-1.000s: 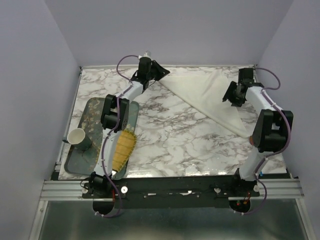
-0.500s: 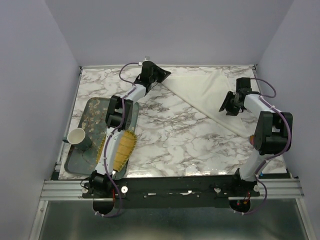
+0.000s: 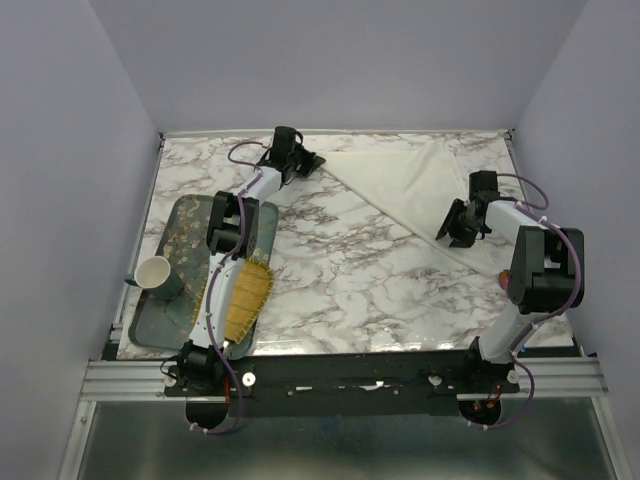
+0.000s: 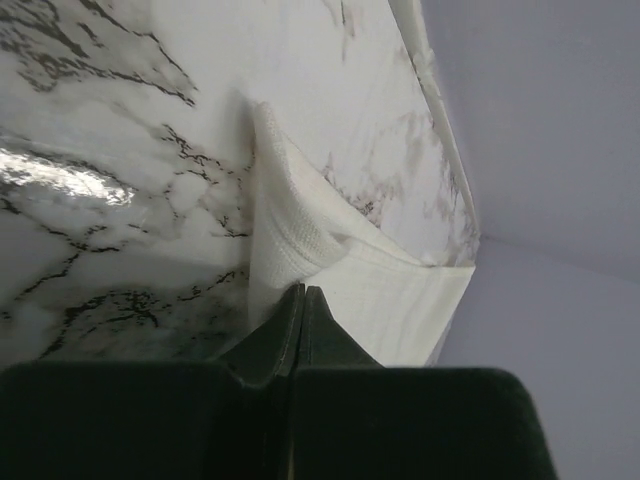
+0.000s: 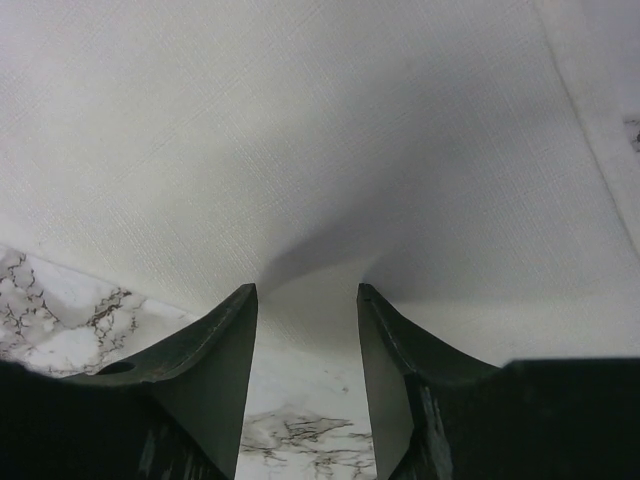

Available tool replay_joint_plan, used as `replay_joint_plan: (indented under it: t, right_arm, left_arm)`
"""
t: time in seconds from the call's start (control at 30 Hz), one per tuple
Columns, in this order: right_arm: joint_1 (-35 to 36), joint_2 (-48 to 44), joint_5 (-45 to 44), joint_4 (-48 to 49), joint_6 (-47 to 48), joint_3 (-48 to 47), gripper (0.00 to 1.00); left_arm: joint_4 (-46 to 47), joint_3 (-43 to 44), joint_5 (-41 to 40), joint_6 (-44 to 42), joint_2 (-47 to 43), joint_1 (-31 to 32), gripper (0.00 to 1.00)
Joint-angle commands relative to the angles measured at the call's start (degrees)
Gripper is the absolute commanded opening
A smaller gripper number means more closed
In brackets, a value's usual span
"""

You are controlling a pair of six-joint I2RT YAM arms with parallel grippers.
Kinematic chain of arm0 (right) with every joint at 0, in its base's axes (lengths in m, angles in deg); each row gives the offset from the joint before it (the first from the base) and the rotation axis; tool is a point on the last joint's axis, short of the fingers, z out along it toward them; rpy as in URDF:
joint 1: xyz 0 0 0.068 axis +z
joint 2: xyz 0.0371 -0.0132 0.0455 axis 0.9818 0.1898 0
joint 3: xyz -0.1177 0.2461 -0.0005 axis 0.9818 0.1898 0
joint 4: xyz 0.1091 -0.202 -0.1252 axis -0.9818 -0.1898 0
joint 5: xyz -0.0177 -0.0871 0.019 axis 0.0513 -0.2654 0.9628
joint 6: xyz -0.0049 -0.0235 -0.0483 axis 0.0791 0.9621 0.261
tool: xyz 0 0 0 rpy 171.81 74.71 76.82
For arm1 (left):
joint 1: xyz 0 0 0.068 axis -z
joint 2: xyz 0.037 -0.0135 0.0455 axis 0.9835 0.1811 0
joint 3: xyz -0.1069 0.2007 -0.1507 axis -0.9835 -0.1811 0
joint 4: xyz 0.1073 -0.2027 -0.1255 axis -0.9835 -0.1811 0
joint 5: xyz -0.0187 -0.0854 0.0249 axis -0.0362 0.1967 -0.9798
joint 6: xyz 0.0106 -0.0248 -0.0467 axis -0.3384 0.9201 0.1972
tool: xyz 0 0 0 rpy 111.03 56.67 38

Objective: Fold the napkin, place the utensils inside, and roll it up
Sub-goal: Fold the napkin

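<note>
Left gripper [image 4: 302,290] at the far-left of the table, jaws pressed together, pinching the corner of the napkin [image 4: 290,230], which lifts in a small peak off the marble table [image 3: 330,280]. Right gripper [image 5: 305,290] jaws half apart, tips down on the napkin's near diagonal edge, the cloth lying flat between them. Napkin lies as a cream triangle across the far-right of the table. Near left: tray [image 3: 160,322] with a mug; yellow fringed mat [image 3: 245,300] on its right edge.
</note>
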Motion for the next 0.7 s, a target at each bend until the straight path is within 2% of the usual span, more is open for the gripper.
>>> replay_joint_plan:
  t: [0.0, 0.27, 0.43, 0.57, 0.63, 0.67]
  right_arm:
    - [0.80, -2.99, 1.68, -0.39, -0.73, 3.87, 0.53]
    - [2.65, -10.63, 5.99, -0.04, -3.19, 15.72, 0.51]
    - [3.53, -20.02, 8.28, -1.09, -5.57, 21.63, 0.52]
    - [3.53, -21.98, 2.15, -2.33, -4.77, 14.98, 0.55]
    - [3.53, -19.18, -2.85, -2.33, -4.60, 6.20, 0.62]
    - [3.53, -14.81, -4.10, -2.42, -4.51, 2.77, 0.64]
  left_arm:
    - [-9.84, 1.02, -2.00, -1.21, -0.37, -0.98, 0.00]
    - [-14.22, -5.22, -3.14, -8.58, -7.31, -3.26, 0.00]
    - [-15.56, -14.00, -3.15, -13.33, -16.08, -3.80, 0.00]
    - [-17.92, -15.07, -0.60, -18.51, -20.41, -3.71, 0.00]
    - [-19.33, -12.44, 0.10, -22.21, -21.64, -3.53, 0.05]
    - [-21.43, -11.47, -0.24, -23.35, -22.00, -3.36, 0.12]
